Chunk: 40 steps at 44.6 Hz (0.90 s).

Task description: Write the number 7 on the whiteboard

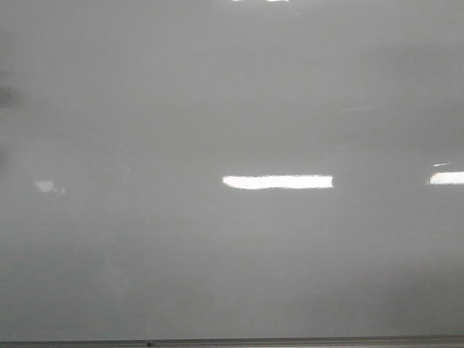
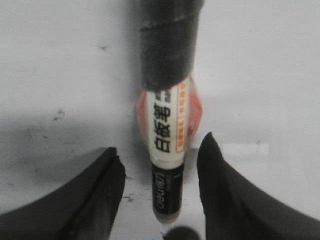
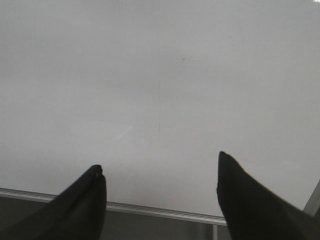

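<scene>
The whiteboard [image 1: 232, 109] is glossy pale grey and fills the front view, where neither gripper shows. No number 7 shows on it in any view. In the left wrist view a marker [image 2: 170, 125] with a white and orange label, a black end and dark tape round its far part lies against the board [image 2: 60, 60]. My left gripper [image 2: 160, 145] is open around it, with a gap on each side of the marker. My right gripper [image 3: 159, 161] is open and empty over the board [image 3: 150, 50] near its edge.
Bright rectangular glare patches [image 1: 278, 181] lie on the board. A thin grey metal edge strip [image 1: 290, 341] runs along its near side and also shows in the right wrist view [image 3: 150, 209]. A faint thin straight line [image 3: 159, 112] and small smudges [image 2: 59, 114] mark the surface.
</scene>
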Motion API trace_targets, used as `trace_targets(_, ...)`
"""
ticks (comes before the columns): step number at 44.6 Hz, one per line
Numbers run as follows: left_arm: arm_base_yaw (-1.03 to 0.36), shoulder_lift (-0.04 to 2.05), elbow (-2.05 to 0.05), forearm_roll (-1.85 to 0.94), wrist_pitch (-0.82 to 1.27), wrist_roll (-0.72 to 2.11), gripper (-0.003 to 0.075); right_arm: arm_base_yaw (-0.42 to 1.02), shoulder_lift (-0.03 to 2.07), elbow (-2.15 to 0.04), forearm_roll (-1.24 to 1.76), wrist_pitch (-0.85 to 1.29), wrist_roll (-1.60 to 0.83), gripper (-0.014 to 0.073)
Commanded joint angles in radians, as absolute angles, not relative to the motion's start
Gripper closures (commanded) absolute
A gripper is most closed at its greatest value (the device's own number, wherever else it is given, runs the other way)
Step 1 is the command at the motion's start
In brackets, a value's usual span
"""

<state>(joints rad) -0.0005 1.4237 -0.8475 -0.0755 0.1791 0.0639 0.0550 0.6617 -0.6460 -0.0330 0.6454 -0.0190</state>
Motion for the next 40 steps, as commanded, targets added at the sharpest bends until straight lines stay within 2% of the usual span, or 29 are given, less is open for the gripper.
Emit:
trace_targets(1,-0.006,1.406,-0.882,-0.084,0.099,0.057,0.0442,0.056,0.666,-0.678,-0.049,0.579,-0.022,0.0093)
trace_targets(13,-0.006,1.443,-0.882,-0.084,0.112,0.057,0.0465,0.056,0.666,-0.678,-0.049,0.579,-0.022,0.0093)
trace_targets(25,-0.006,1.428,-0.883,-0.084,0.110,0.057,0.0675,0.056,0.666,-0.678,-0.052,0.575,-0.022,0.0093)
trace_targets(32,-0.006,1.340,-0.905,-0.084,0.237,0.057,0.0737,0.056,0.666,-0.693,-0.054,0.587,-0.022,0.0093)
trace_targets(40,-0.024,1.194,-0.962,-0.084,0.461,0.082,0.0741,0.056,0.671,-0.790,-0.027,0.708,-0.022,0.0093)
